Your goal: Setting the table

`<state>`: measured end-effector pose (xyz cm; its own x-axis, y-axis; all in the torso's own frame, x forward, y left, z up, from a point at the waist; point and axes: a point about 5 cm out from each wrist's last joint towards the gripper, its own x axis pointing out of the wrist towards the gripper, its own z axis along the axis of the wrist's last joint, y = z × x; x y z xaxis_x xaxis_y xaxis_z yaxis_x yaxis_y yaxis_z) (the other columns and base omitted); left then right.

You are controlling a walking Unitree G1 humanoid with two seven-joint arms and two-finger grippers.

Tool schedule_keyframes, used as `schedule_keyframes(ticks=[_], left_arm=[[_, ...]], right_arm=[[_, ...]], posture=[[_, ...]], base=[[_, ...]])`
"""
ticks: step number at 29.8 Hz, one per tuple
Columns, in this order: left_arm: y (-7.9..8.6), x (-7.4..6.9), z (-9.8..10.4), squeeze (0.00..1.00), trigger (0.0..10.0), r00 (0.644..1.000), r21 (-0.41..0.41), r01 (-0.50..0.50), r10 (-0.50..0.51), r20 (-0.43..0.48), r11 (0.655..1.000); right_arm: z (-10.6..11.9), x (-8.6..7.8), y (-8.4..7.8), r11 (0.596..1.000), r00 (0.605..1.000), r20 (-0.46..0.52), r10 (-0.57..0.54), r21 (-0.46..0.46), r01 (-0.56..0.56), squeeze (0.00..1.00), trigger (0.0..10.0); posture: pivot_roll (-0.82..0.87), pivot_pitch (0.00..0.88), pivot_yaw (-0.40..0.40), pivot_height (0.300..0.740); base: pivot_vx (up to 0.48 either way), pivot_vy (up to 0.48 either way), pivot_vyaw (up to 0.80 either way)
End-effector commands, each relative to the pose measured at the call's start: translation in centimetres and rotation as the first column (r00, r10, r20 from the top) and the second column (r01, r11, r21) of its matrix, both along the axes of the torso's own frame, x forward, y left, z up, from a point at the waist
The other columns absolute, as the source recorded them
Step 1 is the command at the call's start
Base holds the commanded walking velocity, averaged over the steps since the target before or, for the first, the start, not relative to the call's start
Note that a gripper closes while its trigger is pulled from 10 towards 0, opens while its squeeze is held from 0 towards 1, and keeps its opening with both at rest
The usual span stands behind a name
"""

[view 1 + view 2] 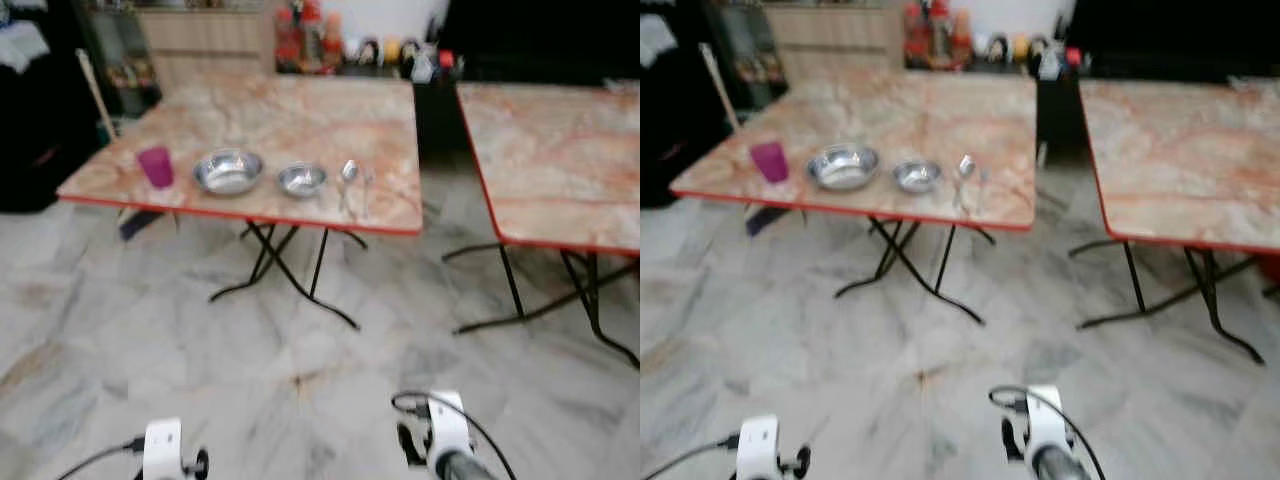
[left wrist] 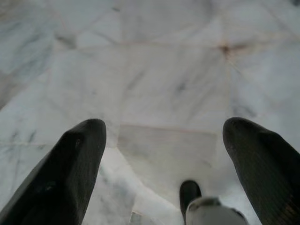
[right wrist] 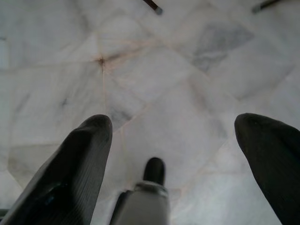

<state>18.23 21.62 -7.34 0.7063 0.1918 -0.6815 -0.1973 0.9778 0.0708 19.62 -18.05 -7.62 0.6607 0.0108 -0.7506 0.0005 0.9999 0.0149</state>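
on near table (image 1: 300, 120): cup (image 1: 156, 166), two bowls (image 1: 228, 172), spoons (image 1: 349, 180) | second table (image 1: 560, 150) beside | both claws spread

Soft, even daylight is filling the room, and both eye views are showing overall motion blur, softening every edge. The marble-topped folding table (image 1: 300, 120) is lying brightly lit, and the larger steel bowl (image 1: 228, 172) on it is catching pale glints along its rim. Beneath the table its top is casting only a faint, diffuse shadow on the marble floor (image 1: 300, 370). Behind the table the background is falling off into deep black at both upper corners, with shelf items smeared into colour blobs. In the wrist views the floor is looking bright and washed out, while the black fingers (image 2: 70, 173) are looming large, dark and out of focus
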Motion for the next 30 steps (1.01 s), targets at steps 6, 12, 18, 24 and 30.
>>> schedule_keyframes(ticks=[6,12,18,24,30], left_arm=[[0.06,-0.71,-0.40,0.00,10.0,0.999,0.013,0.014,-0.013,-0.038,1.000],[0.11,-0.67,-0.37,0.00,10.0,0.999,0.009,0.007,-0.007,-0.036,1.000],[0.23,-0.50,-0.26,0.00,10.0,1.000,0.011,0.007,-0.007,-0.030,1.000],[0.40,-0.42,-0.18,0.00,10.0,1.000,0.014,0.005,-0.005,-0.027,1.000],[0.78,-0.17,0.03,0.00,10.0,1.000,0.009,-0.026,0.026,-0.012,1.000]], right_arm=[[0.45,0.74,0.04,1.000,0.999,0.035,-0.007,0.014,0.006,0.00,10.0],[0.36,0.75,0.34,0.999,1.000,0.017,-0.002,0.033,0.001,0.00,10.0],[0.47,0.86,0.25,1.000,1.000,0.031,0.000,0.025,-0.001,0.00,10.0],[0.53,0.97,0.28,1.000,0.999,0.037,-0.005,0.028,0.004,0.00,10.0],[0.42,0.77,0.33,0.999,0.999,0.034,-0.013,0.032,0.012,0.00,10.0]], posture=[[0.03,0.000,0.024,0.740],[0.04,0.000,0.025,0.740],[0.04,0.000,0.024,0.740],[0.05,0.000,0.024,0.740],[0.05,0.000,0.017,0.740]], base=[[0.432,0.000,0.00],[0.476,0.000,-0.44],[0.444,0.000,-0.07],[0.440,0.000,0.00],[0.184,0.000,0.00]])
